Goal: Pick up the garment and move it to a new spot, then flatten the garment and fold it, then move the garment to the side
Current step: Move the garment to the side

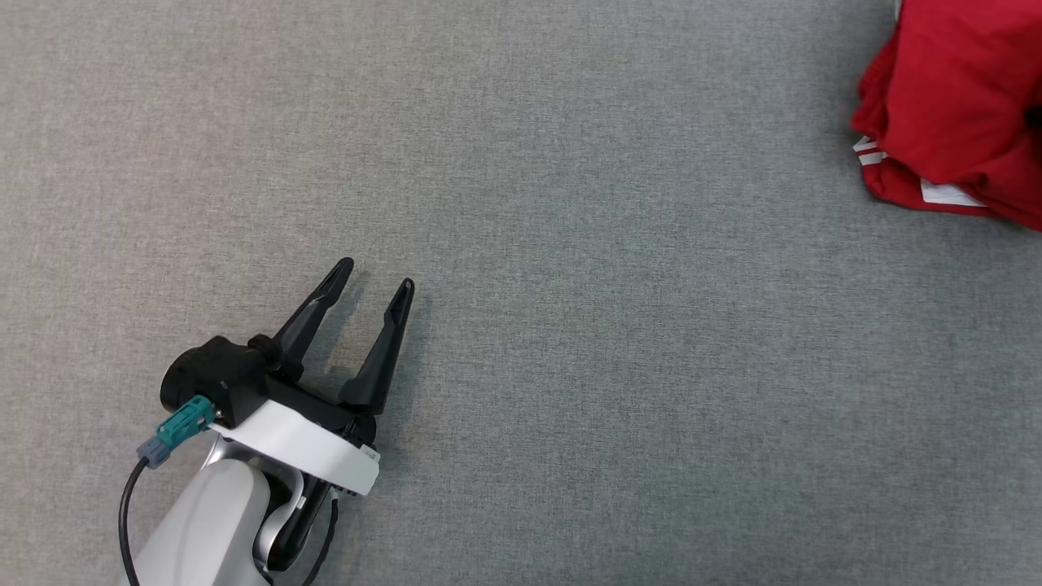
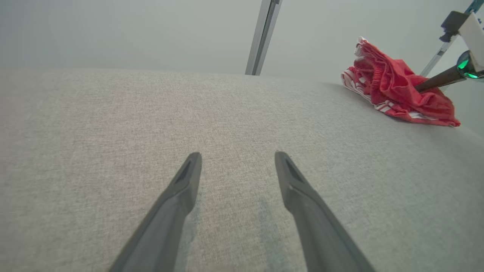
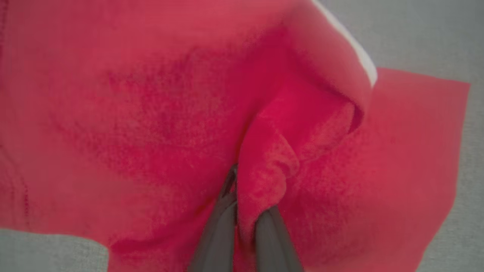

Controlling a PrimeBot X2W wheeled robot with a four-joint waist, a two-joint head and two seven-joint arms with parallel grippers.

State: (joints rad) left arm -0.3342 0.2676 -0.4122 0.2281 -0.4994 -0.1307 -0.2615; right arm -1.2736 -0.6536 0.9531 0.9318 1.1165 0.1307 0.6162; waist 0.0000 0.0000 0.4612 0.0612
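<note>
- The red garment (image 1: 952, 89) lies in a loosely folded bundle at the far right of the grey table (image 1: 570, 366), with white stripes along its low edge (the white bits are too small to read).
- It is folded up, and I cannot tell which way it points.
- The right gripper (image 3: 245, 211) is pinched tight on a fold of it.
- The left gripper (image 1: 377, 273) is spread wide, holding nothing, well apart from the bundle.

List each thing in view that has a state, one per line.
garment, folded in a loose bundle, one fold pinched
left hand, open, empty, away from the garment
right hand, shut on a fold of the garment
</note>
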